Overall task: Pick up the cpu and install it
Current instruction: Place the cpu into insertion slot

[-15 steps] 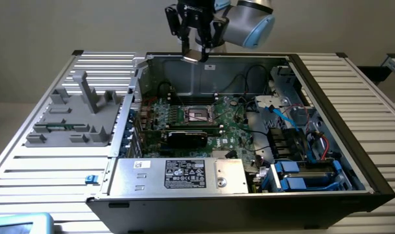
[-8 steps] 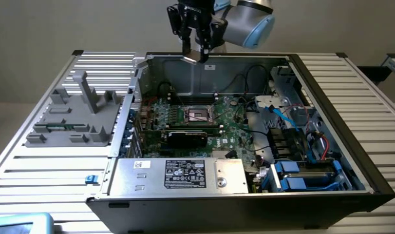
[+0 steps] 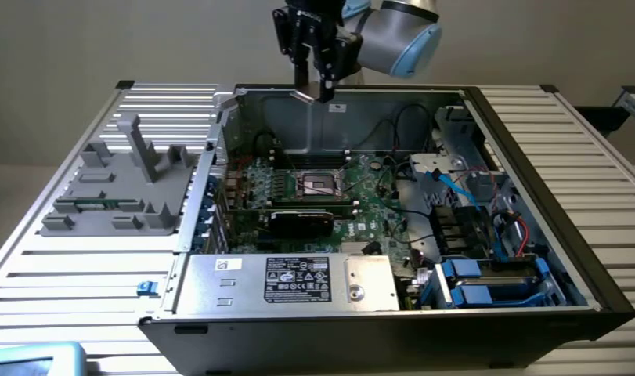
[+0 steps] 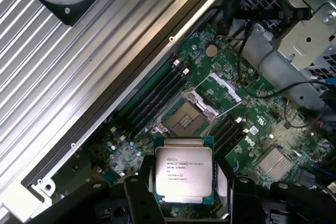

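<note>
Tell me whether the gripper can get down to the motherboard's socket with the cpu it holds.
Probably yes. The gripper holds the cpu above the open case, and the socket lies bare below, with nothing that I can see standing over it.

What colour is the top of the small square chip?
The flat square metal-topped chip is silver-grey, best in the wrist view.
</note>
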Available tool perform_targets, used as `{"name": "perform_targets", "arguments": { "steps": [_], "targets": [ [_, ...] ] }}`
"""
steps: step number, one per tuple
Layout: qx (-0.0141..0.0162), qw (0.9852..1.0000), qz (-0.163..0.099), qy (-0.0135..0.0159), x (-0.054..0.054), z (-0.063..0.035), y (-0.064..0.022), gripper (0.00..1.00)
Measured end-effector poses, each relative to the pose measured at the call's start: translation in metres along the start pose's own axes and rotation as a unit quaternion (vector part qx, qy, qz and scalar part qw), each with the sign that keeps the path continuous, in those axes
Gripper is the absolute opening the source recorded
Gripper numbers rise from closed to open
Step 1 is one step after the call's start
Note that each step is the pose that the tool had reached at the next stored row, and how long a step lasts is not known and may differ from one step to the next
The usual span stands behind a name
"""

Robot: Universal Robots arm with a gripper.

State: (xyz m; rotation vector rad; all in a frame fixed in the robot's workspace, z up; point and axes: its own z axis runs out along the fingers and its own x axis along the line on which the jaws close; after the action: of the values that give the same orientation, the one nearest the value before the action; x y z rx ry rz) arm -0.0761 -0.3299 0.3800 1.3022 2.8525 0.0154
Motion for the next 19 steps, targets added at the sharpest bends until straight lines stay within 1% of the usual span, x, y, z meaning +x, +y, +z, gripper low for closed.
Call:
{"name": "perform_targets", "arguments": {
  "steps": [3,5,8,10,12,14,17,19],
  "targets": [
    [0.0000,0.9997,0.024,-0.0003,0.0000,0.0004,0.0000,0.55],
    [0.0000,0.9992,0.040,-0.0004,0.0000,0.0007,0.0000,0.55],
    [0.0000,0.9979,0.065,-0.0007,0.0000,0.0012,0.0000,0.55],
    [0.0001,0.9967,0.082,-0.0009,0.0000,0.0014,0.0000,0.55],
    [0.0001,0.9952,0.098,-0.0011,0.0000,0.0018,0.0000,0.55],
    [0.0001,0.9934,0.115,-0.0013,0.0000,0.0022,0.0000,0.55],
    [0.0002,0.9901,0.140,-0.0016,0.0000,0.0028,0.0000,0.55],
    [0.0002,0.9875,0.157,-0.0018,0.0000,0.0032,0.0000,0.55]
  ]
}}
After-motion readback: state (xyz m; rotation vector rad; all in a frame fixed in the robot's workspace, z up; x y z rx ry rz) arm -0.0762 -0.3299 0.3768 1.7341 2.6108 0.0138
